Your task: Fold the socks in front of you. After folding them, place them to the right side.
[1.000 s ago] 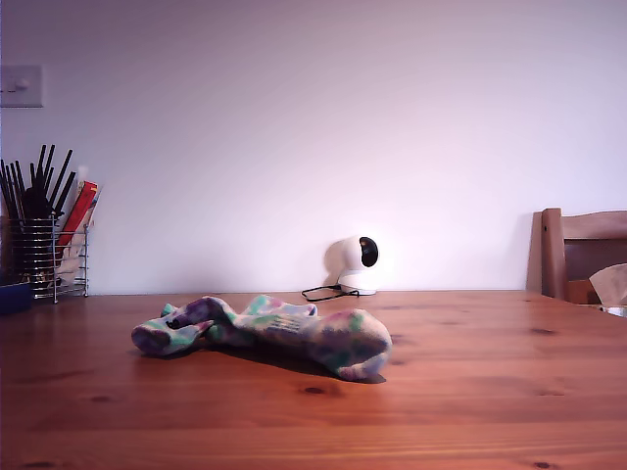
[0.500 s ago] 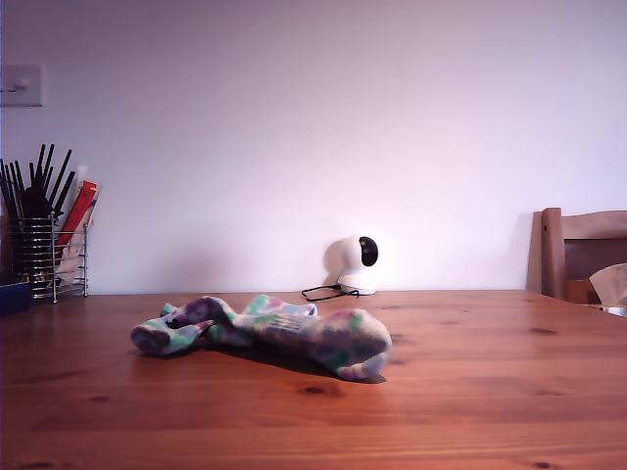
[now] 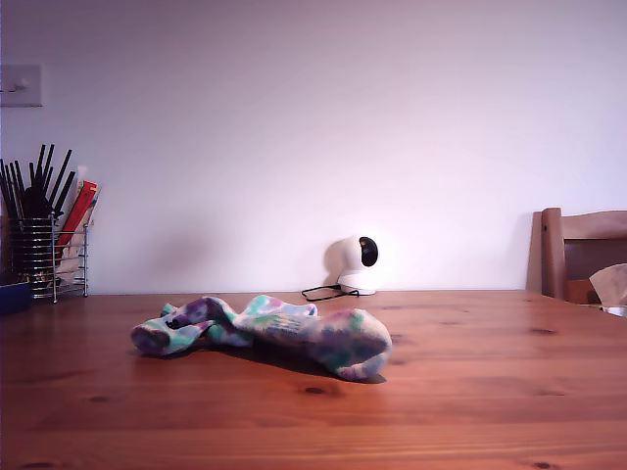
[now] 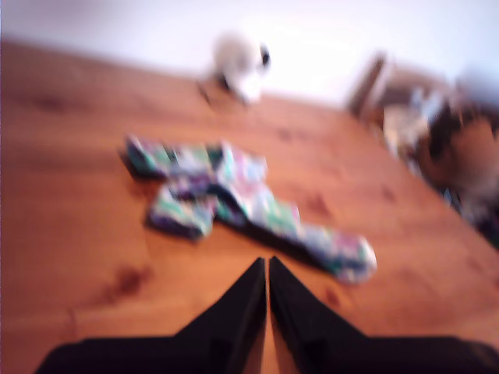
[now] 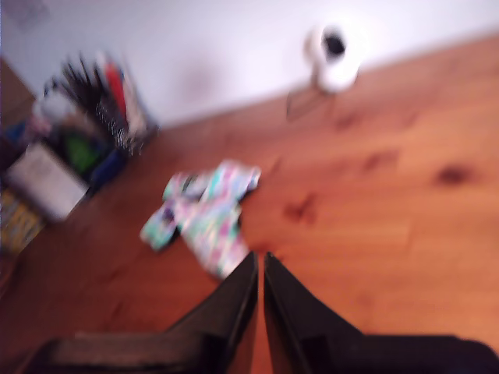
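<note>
The tie-dye socks lie in a crumpled heap on the wooden table, a little toward the exterior view's left. Neither arm shows in the exterior view. In the blurred first wrist view my first gripper is shut with nothing in it, hovering just short of the socks. The blurred second wrist view shows my second gripper also shut and empty, its tips close to the near end of the socks.
A small white camera with a black cable stands at the table's back edge by the wall. A wire holder of utensils is at the exterior view's left. A wooden chair stands at that view's right.
</note>
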You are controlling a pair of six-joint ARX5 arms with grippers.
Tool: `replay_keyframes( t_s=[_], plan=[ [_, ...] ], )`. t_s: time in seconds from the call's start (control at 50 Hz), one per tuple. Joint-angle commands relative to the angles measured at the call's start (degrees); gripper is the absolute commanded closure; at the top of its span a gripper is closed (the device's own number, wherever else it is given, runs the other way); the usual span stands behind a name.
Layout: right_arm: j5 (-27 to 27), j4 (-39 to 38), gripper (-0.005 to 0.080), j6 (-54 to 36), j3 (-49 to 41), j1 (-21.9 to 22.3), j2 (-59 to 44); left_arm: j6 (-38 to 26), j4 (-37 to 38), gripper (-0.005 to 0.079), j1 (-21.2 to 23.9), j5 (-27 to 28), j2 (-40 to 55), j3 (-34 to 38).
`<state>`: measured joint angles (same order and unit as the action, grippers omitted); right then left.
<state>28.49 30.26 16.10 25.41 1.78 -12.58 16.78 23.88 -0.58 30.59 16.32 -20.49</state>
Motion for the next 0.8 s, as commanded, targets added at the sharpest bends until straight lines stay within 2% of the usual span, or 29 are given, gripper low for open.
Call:
replay_keyframes(
  t_s=[0.0,0.12,0.24,0.4,0.56,0.66,0.78],
  plan=[
    [1.49,0.09,0.0763,-1.42,1.62,-0.57,-3.34,-2.10,-0.24,0.0762,0.00,0.98,4.31,-1.09],
    [2.75,1.07,0.0763,-4.92,4.31,-2.23,-10.95,-5.35,-1.60,0.0762,0.02,1.95,12.94,-3.89],
    [2.73,1.42,0.0763,-8.55,7.19,-4.74,-19.08,-8.48,-5.97,0.0762,0.63,2.47,21.55,-5.84],
    [2.45,1.31,0.0763,-17.49,11.13,-9.90,-28.89,-11.28,-11.26,0.0762,3.74,2.38,31.52,-7.48],
    [2.34,0.09,0.0755,-27.76,14.58,-15.23,-37.99,-11.41,-18.03,0.0762,7.21,1.86,40.11,-7.50],
    [0.07,-0.87,0.0679,-31.58,16.11,-18.51,-44.00,-12.81,-21.88,0.0762,8.94,1.68,44.85,-7.50],
    [-3.06,-3.32,0.0479,-35.30,17.07,-21.99,-50.95,-12.79,-25.44,0.0762,10.99,1.75,49.53,-7.52]
  ],
)
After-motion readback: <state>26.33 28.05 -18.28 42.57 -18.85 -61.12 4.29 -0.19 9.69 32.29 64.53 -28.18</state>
